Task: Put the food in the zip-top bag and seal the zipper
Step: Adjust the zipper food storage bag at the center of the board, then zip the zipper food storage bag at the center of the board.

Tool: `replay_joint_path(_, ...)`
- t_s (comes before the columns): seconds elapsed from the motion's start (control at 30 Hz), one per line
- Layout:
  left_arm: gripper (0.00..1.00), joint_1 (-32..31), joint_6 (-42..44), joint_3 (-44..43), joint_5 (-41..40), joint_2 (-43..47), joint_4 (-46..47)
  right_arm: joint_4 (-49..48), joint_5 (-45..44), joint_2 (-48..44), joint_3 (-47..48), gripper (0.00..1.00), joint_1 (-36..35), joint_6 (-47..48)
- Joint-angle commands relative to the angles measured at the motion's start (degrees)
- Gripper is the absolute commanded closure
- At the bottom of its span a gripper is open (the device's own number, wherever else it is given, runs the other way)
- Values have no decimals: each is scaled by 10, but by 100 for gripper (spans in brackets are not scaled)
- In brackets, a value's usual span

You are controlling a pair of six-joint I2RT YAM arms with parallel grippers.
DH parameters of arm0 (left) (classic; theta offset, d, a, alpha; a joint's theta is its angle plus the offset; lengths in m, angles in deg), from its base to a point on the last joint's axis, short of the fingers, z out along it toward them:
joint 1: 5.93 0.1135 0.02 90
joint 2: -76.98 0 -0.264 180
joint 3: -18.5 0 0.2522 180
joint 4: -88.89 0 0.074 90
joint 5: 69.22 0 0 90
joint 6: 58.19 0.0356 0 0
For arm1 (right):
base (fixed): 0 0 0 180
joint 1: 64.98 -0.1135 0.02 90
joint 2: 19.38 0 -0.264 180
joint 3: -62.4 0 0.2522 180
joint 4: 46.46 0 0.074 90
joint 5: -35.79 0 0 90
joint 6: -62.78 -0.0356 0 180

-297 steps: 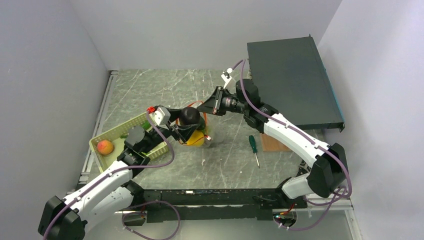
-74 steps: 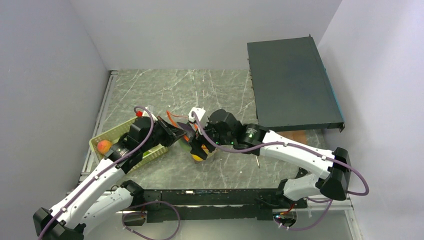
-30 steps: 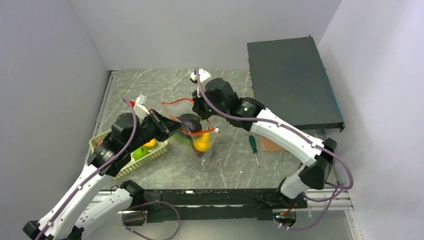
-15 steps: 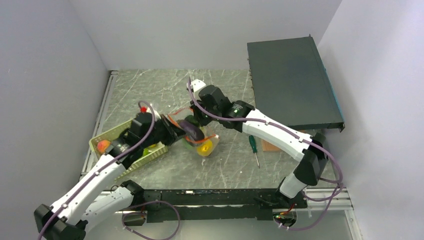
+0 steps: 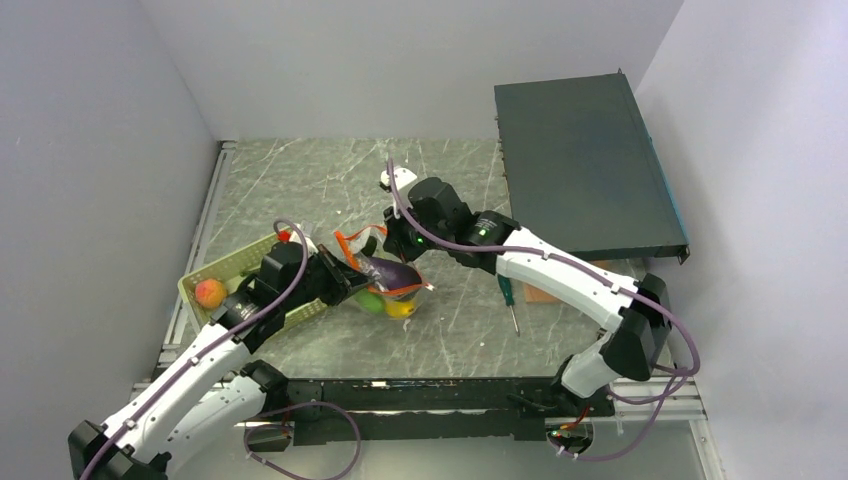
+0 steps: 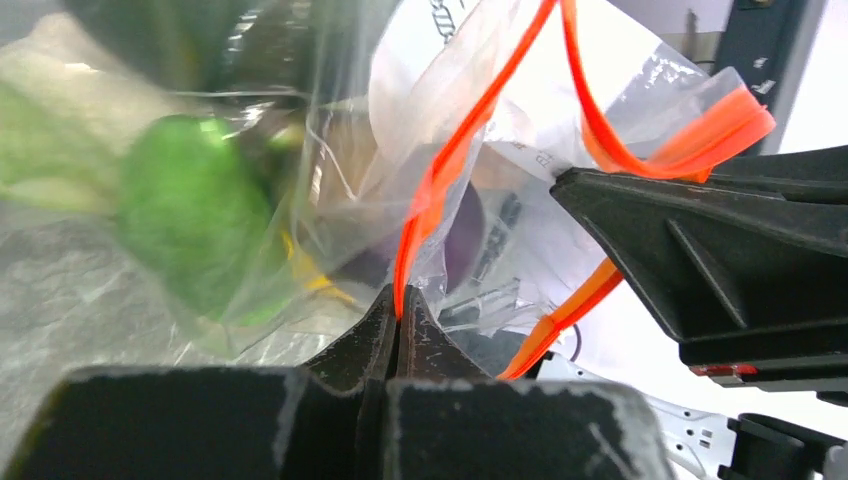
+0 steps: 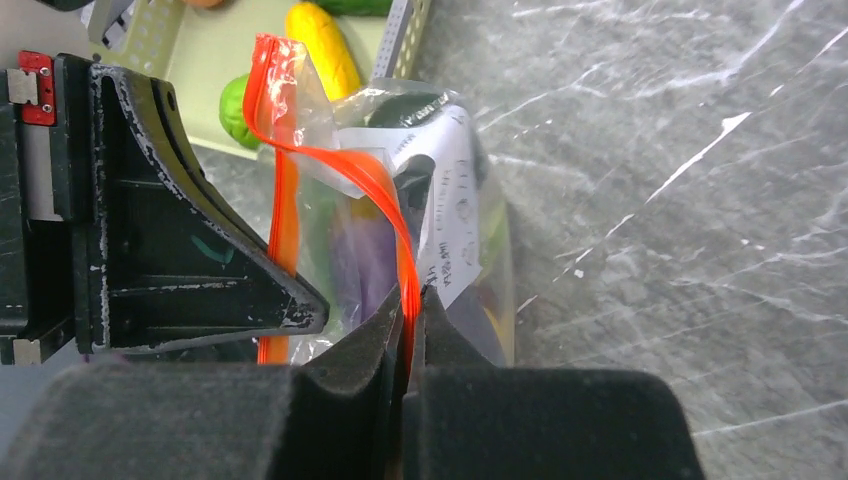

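Your left gripper (image 6: 397,316) is pinched tight on the zipper (image 6: 452,150). Your right gripper (image 7: 412,303) is clamped just as flat on the same orange strip farther along. A second ago the zip-top bag (image 5: 388,288) hung higher with its mouth looped wide; now it sits lower, apparently on the marble table (image 5: 300,180), holding a purple eggplant (image 5: 392,270), a yellow toy (image 5: 401,308) and a green toy (image 5: 371,302). Only the right wrist view shows a yellow vegetable (image 7: 322,45) in the green basket (image 7: 408,25). Only the overhead view shows the whole peach (image 5: 210,293).
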Motion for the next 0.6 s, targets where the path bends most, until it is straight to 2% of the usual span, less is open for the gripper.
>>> replay_joint_path(0.0,100,-1,-13,-20,-9,15,7,-41,39,-5,3,100,0,-19)
replay_joint_path(0.1,100,-1,4,-48,-27,16,-24,-38,42,-18,-3,100,1,-18)
replay_joint_path(0.3,100,-1,1,-56,-24,21,-17,-18,78,-58,-20,74,2,10)
replay_joint_path(0.37,100,0,1,-60,-16,16,-7,-15,86,-80,-33,65,4,27)
replay_joint_path(0.5,100,0,16,-84,-8,-2,-21,-20,107,-134,-77,37,13,68)
replay_joint_path(0.57,100,0,20,-91,-10,-6,-25,-19,123,-164,-100,27,18,89)
